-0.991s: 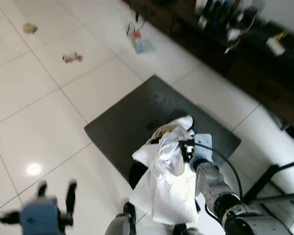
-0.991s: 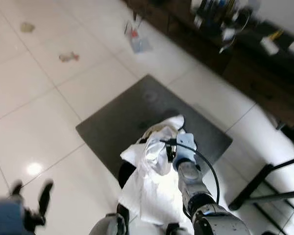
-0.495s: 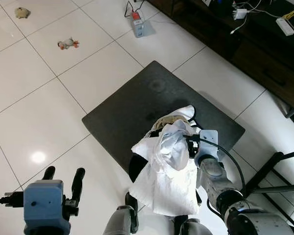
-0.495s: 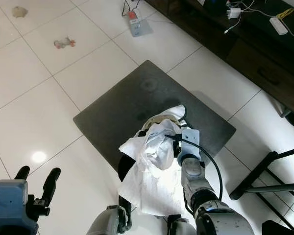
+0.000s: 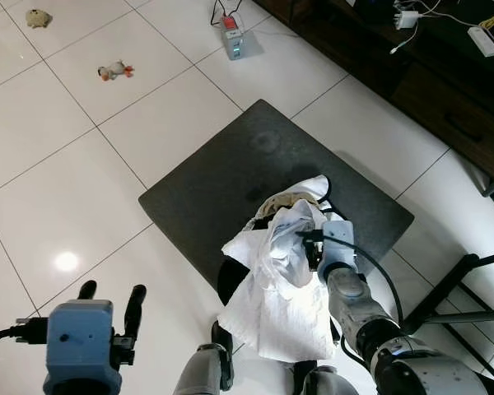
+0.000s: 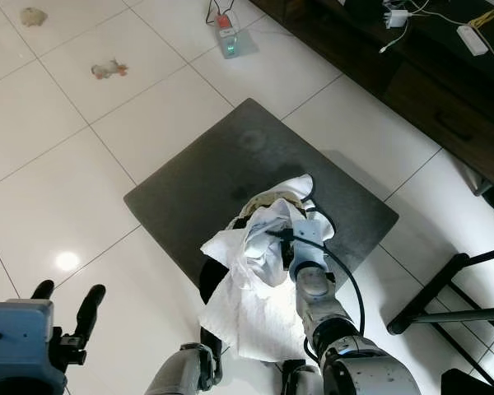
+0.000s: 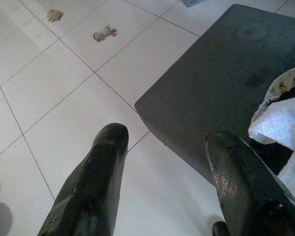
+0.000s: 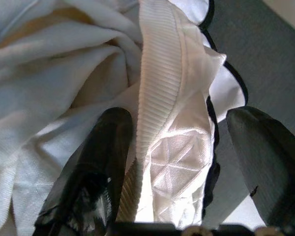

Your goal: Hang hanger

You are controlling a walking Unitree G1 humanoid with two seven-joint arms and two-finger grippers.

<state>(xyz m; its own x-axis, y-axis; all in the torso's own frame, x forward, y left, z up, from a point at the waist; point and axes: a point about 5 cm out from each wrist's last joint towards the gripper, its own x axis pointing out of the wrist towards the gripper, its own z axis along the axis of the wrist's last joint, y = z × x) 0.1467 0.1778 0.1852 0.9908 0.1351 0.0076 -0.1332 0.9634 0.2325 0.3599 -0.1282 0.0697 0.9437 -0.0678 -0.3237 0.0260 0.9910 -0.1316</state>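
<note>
White glossy floor tiles (image 5: 58, 181) spread under the robot, with a dark grey rectangular table standing ahead of its feet. Over that table the right end effector (image 8: 179, 162) has its two black fingers spread wide around a fold of the crumpled white quilted garment with black trim (image 5: 280, 284), which hangs bunched against the forearm. No hanger can be made out; it may be buried in the cloth. The left end effector (image 7: 167, 172) is also spread wide, holding nothing, low at the robot's left over bare tile. A sound approach, I judge: close firmly on the ribbed collar band (image 8: 157, 78), not loose cloth, before carrying it to a rail.
</note>
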